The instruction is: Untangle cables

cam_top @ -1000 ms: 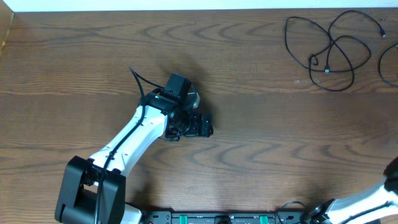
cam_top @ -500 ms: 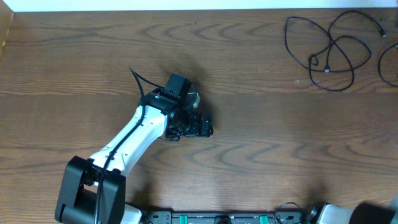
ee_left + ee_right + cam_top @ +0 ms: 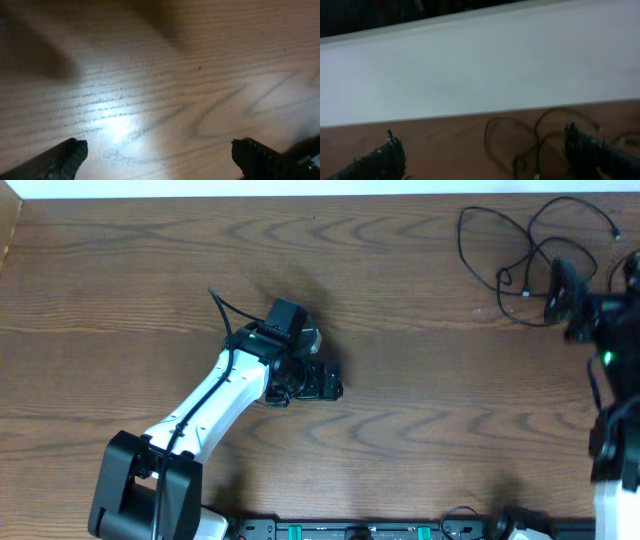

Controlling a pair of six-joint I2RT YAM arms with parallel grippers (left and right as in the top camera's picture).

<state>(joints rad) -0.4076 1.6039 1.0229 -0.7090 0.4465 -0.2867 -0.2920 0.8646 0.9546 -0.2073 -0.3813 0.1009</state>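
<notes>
Hovering low over the brown wood-grain table (image 3: 420, 430), the left gripper (image 3: 160, 161) had its two black fingers spread wide. Nothing sat between them, only bare lit wood in the left wrist view. The white-and-black left arm (image 3: 215, 405) reached in from the near-left corner toward the table's middle, well apart from the task items.

The thin black cables (image 3: 530, 252) lay in the far-right corner of the table as a loose tangle of overlapping loops with small plug ends, flat on the wood. They were near the far edge, where a white surface (image 3: 480, 70) began.

The right gripper (image 3: 485, 156) was over the right side of the table, just beside the tangle and pointing toward the far edge. Its fingers also stood wide apart and gripped nothing. In the right wrist view the cable loops showed ahead, between the two fingertips and closer to the right one. Whether that finger touched a loop I could not tell; the view was blurred. From overhead, one black finger overlapped the tangle's right-hand loop.
</notes>
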